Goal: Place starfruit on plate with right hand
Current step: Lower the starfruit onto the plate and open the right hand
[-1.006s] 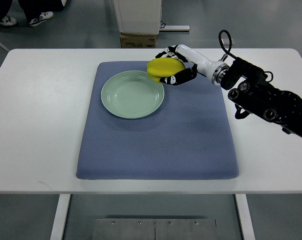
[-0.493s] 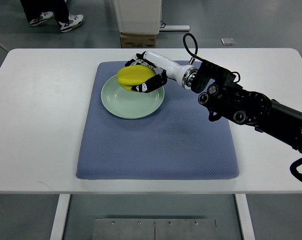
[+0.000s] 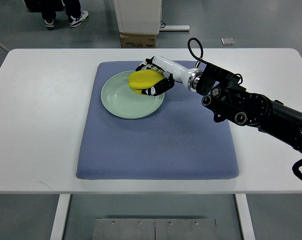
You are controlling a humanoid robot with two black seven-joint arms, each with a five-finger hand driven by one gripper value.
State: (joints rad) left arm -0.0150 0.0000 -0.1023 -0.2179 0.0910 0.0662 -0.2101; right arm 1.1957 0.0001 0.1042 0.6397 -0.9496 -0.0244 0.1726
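Starfruit over the plate, not yet let go

The right hand [image 3: 152, 79] grasps the yellow starfruit [image 3: 144, 80] above the green plate's [image 3: 116, 99] far right rim; next, I judge, lower, centre, and release onto it.

Right arm enters from right edge, reaches diagonally to upper centre of frame. Right robot hand [image 3: 152, 81] at end, white wrist extended, black-tipped fingers [image 3: 155, 90] curled in grasp.
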